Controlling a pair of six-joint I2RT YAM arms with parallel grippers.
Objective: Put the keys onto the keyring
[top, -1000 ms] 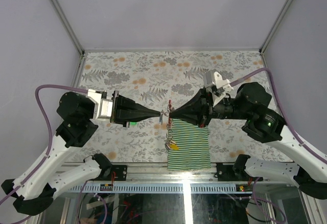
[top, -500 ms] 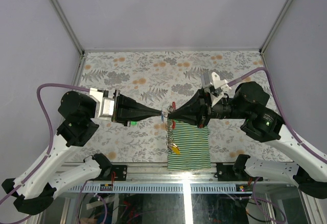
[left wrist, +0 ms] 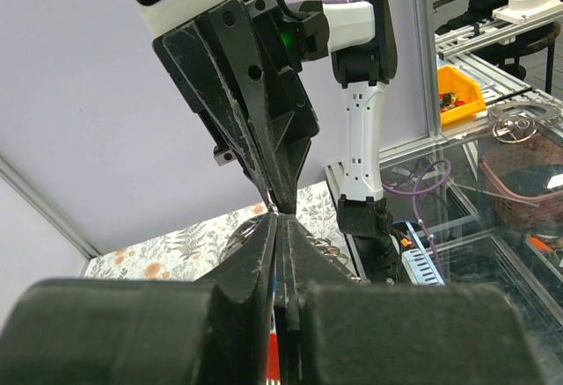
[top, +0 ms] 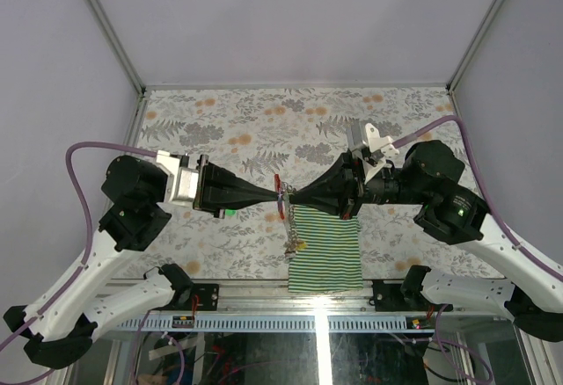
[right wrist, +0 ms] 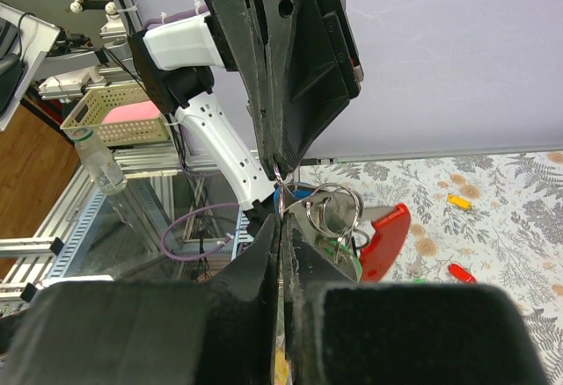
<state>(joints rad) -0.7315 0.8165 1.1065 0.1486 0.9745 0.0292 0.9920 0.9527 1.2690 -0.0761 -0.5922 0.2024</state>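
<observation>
At the centre of the floral surface (top: pixel 220 121), seen from above, the left hand (top: pixel 278 194) reaches in from 9 o'clock and the right hand (top: pixel 292 197) from 3 o'clock, tip to tip. Each hand has its fingers pressed together. The keyring (top: pixel 288 222) starts at this meeting point; which hand pinches it cannot be told. Its red clip (top: pixel 280 183) shows at 12 o'clock of the tips, and its grey chain runs toward 6 o'clock. The keys (top: pixel 297 245), one with a yellow tag, sit at the chain's lower end, over the 9 o'clock edge of a striped cloth (top: pixel 330 253). In the right wrist view a metal ring (right wrist: pixel 334 214) lies just beyond the fingertips, beside the clip. A loose yellow tag (right wrist: pixel 457 200) and a red tag (right wrist: pixel 458 272) rest on the surface.
</observation>
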